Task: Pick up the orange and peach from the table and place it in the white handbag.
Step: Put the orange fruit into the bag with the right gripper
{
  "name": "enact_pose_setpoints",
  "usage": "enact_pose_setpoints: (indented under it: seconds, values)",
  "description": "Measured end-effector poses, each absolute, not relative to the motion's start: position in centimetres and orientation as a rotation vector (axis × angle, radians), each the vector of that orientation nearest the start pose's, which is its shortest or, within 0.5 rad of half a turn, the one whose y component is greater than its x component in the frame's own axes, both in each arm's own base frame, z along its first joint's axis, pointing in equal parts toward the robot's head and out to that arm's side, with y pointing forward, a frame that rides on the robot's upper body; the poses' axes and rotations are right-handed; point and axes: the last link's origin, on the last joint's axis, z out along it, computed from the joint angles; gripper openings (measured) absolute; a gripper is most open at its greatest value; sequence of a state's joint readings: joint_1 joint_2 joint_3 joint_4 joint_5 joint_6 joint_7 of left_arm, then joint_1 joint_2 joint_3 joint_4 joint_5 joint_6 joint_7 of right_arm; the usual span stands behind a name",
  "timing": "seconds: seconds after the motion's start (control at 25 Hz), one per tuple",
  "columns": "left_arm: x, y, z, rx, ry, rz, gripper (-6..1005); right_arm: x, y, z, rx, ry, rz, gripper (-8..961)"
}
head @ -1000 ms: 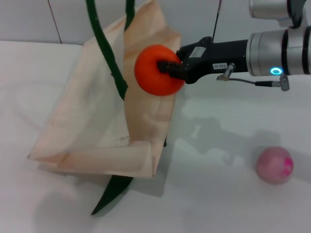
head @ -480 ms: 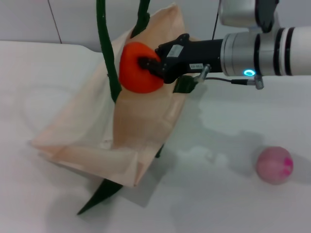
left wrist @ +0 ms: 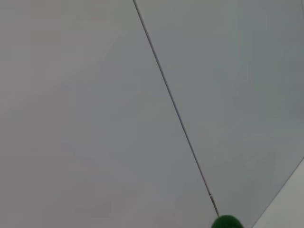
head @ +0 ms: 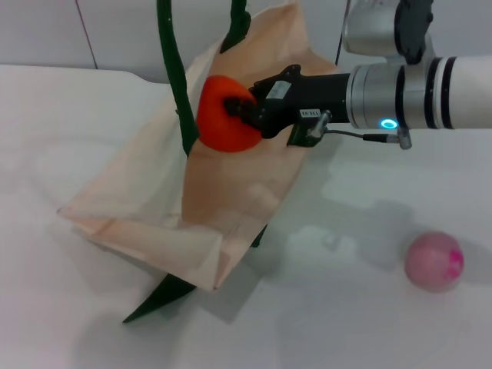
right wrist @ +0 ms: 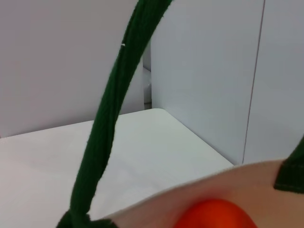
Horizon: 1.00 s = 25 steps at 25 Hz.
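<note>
Overhead, the right gripper point(head: 244, 110) is clamped on the orange point(head: 223, 115) at the mouth of the white handbag point(head: 154, 192), whose green handles point(head: 173, 73) are pulled upward; the peach point(head: 434, 260) lies on the table point(head: 346, 307) well apart from the bag. The left wrist shows only wall and what may be a handle tip point(left wrist: 227, 222); that gripper is unseen. The right wrist shows the orange point(right wrist: 216, 216) just in front of the bag's rim point(right wrist: 190, 194).

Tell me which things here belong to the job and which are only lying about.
Job: orange, held in the right gripper at the bag's mouth; peach on the table; white bag.
Lying about: nothing loose; only the table and the wall.
</note>
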<state>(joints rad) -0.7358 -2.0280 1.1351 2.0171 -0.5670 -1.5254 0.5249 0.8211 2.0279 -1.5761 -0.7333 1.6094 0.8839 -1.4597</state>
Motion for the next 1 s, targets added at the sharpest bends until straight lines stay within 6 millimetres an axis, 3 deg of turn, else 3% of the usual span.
enact_pose_setpoints:
  seconds: [0.48,1.0]
  values:
    - [-1.5,36.4,15.1,-2.218,-0.271,-0.164,121,10.8,42.0,-7.7,-2.76,0.33,0.433,73]
    - [-1.5,36.5,15.3,-2.207,-0.268,-0.165,119,8.9,40.9,-8.6,-2.861,0.236,0.421,92]
